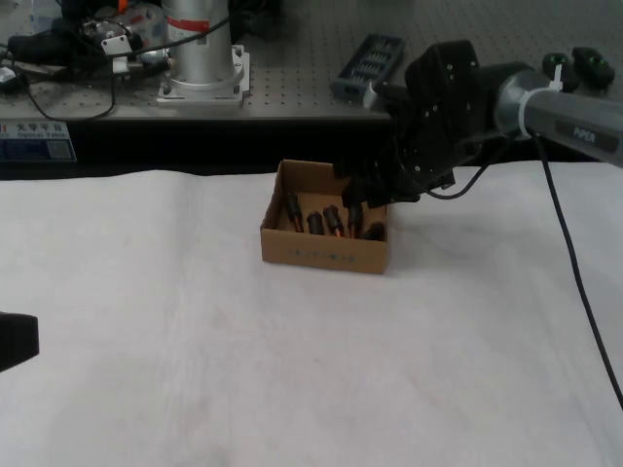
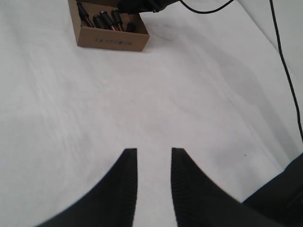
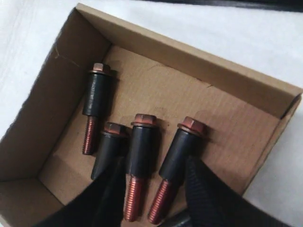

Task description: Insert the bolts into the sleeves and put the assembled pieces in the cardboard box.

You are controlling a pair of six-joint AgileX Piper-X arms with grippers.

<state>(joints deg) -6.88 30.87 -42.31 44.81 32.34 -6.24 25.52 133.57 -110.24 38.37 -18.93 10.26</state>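
The cardboard box (image 1: 326, 255) stands mid-bench on the white cloth, with several assembled pieces (image 1: 334, 222) lying in it. The right wrist view shows each as a copper bolt in a black sleeve (image 3: 97, 101), side by side on the box (image 3: 189, 56) floor. My right gripper (image 3: 155, 163) hangs open just over the box, its fingers (image 3: 203, 194) on either side of two of the pieces (image 3: 142, 151) without clamping them. From above, the right gripper (image 1: 375, 190) is at the box's far right corner. My left gripper (image 2: 154, 151) is open and empty above bare cloth, well short of the box (image 2: 111, 40).
The white cloth (image 1: 292, 370) covers the bench in front of the box. Behind it runs a perforated metal table (image 1: 292, 58) with a metal post, cables and a black tray. The right arm's cable (image 1: 574, 263) trails over the cloth on the right.
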